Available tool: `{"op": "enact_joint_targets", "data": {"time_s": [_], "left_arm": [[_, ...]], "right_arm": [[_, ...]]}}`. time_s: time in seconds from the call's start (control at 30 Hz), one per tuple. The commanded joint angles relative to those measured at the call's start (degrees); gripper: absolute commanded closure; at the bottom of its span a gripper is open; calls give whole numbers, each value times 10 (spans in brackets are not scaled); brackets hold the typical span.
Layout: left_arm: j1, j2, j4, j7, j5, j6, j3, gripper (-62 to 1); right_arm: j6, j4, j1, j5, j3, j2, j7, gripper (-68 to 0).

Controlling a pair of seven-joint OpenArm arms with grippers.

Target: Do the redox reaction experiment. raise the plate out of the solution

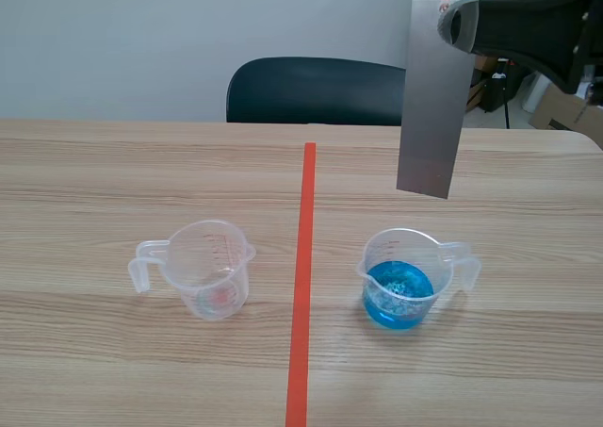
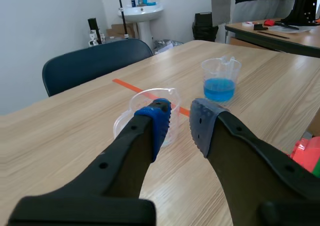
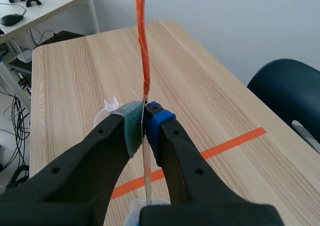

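Pinching hard, the right gripper (image 3: 144, 121) has its two pads clamped on the top of the metal plate (image 1: 431, 106), which hangs upright, its lower edge clear of the liquid, above and a little beyond the beaker of blue solution (image 1: 415, 238). By my read the lift is as good as made, so the thing now is steadiness: hold that plate plumb, no swinging, with the lower edge over the beaker mouth so any drips fall back in, and the clamp firm, because a thin wet sheet could slip. Moving outward, that beaker on the wooden table (image 1: 113, 182) carries blue solution (image 1: 398, 295) in roughly its lower half. Across the orange line sits the second beaker (image 1: 212, 267), clear, apparently empty, just red markings on its wall. Over there the left gripper (image 2: 181, 121) is closing, fingers nearly together on nothing, with that empty beaker just ahead.
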Motion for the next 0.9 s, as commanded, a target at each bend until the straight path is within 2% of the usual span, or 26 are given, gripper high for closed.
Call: {"op": "enact_joint_targets", "data": {"time_s": [0.0, 0.03, 0.17, 0.33, 0.4, 0.47, 0.63, 0.87], "left_arm": [[-2, -12, 14, -26, 0, 1, -23, -56], [-3, -23, 19, -20, -1, 0, -31, -29], [-10, -70, 51, 34, -1, -5, -57, -25], [-96, -111, 105, 168, -1, -101, -57, -25], [-143, -118, 130, 219, -1, -125, -51, -25], [-191, -120, 151, 261, -1, -137, -38, -25], [-323, -114, 176, 329, -1, -152, 65, -25], [-502, -62, 175, 370, 0, -167, 234, -25]], "right_arm": [[7, 7, 11, 10, 8, 6, 9, -6], [7, 7, 11, 10, 8, 6, 9, -6], [7, 7, 11, 10, 8, 6, 9, -6], [7, 7, 11, 10, 8, 6, 15, -6], [7, 7, 11, 10, 8, 6, 17, -6], [7, 7, 11, 10, 8, 6, 17, -6], [7, 7, 11, 10, 8, 6, 18, -6], [7, 7, 11, 10, 8, 6, 18, -6]]}}
